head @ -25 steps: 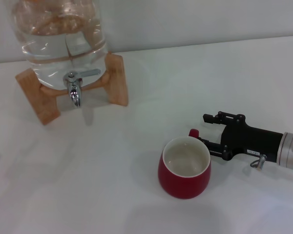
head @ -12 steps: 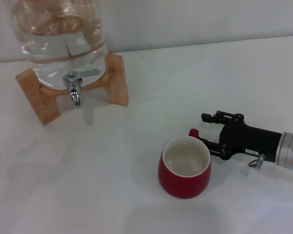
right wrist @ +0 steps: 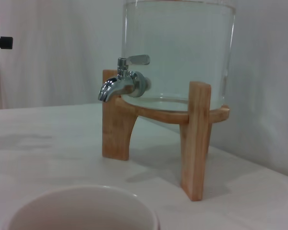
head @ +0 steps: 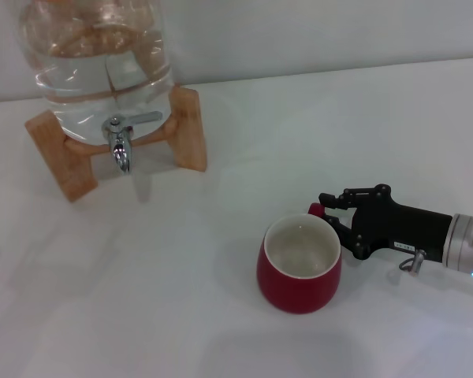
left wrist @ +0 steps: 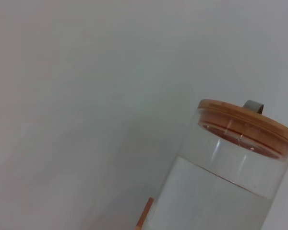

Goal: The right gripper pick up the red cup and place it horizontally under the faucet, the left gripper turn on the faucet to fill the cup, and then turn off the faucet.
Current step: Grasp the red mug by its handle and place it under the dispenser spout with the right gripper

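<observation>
A big white table (head: 181,299) fills most of the head view. It is smooth and a bit shiny. Soft grey shadows lie on it. Behind the table stands a plain pale wall (head: 323,31). The wall meets the table in a straight line. The light is soft and even.
</observation>
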Motion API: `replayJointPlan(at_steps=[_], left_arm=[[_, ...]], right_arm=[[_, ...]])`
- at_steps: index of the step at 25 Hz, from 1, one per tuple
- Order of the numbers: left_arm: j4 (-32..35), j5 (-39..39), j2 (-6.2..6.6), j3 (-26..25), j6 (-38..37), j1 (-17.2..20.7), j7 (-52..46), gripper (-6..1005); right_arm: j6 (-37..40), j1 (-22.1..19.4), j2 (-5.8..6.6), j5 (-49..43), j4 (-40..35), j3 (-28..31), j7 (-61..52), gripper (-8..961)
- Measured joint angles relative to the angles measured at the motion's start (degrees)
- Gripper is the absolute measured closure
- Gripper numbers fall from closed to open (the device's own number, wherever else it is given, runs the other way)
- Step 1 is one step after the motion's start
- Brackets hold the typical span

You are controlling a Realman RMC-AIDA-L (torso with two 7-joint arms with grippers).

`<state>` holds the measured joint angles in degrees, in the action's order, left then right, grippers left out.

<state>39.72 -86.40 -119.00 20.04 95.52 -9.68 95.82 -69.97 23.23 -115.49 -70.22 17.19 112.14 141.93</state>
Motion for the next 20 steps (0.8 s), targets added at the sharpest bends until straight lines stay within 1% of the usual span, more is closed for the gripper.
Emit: replayJointPlan(at_steps=[5, 11, 20], left_arm=[[0.00, -0.06, 0.00, 0.00, -0.03, -0.03, -0.05, 195], [0.00, -0.09, 0.00, 0.00, -0.13, -0.13, -0.58, 194], [0.00, -0.28, 0.04, 0.00, -0.27, -0.19, -0.75, 194]], right_arm=[[0.01, 0.34, 0.01, 0.07, -0.08, -0.51, 0.01, 658], [0.15, 0.49, 0.00, 0.52, -0.11, -1.36, 0.01, 832], [0.04, 0.65, -0.09, 1.97, -0.14, -1.67, -0.44, 830]])
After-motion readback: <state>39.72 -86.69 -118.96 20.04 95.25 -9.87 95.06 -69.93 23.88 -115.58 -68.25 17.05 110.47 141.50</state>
